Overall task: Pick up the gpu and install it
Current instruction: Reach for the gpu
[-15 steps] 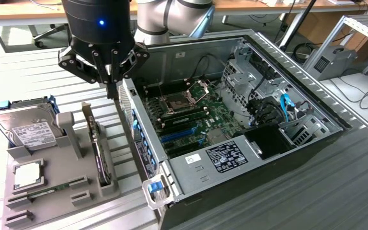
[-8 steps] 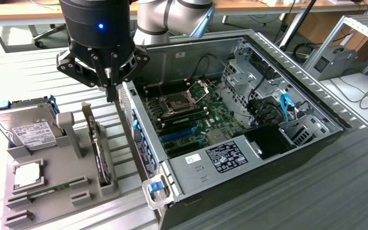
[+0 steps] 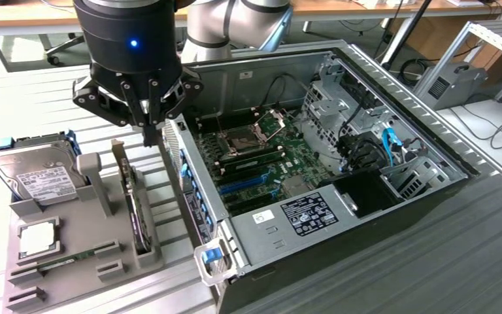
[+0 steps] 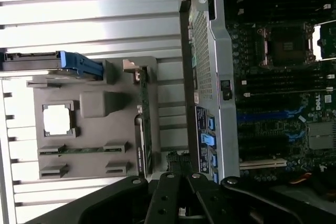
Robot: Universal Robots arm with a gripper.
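Slatted metal benchtop [image 3: 24,98] is carrying an open computer case [image 3: 425,140], and everything else is lying outside that case, off its perforated rear wall. The gpu [image 3: 134,196] [image 4: 145,124] is standing on edge in a grey holder [image 3: 102,275] just beside the case, not yet lifted. The gripper [image 3: 151,139] [image 4: 181,184] is hovering above the card's bracket end, closer to the case than the hard drive [image 3: 40,173] is. Its fingers are pressed together and gripping nothing.

As a judgement, shut fingers descending here would be striking the card's thin top edge or bracket rather than straddling it, bending the card or jamming it in its slot. The case wall is sitting so close that an opened finger could be clipping its blue latches. An off-centre pinch would likely be tilting the card as it leaves the holder.

A Dell logo [image 4: 329,99] is showing on the motherboard inside the case. The white labels on the power supply [image 3: 310,212] and the hard drive are carrying print too small to read.
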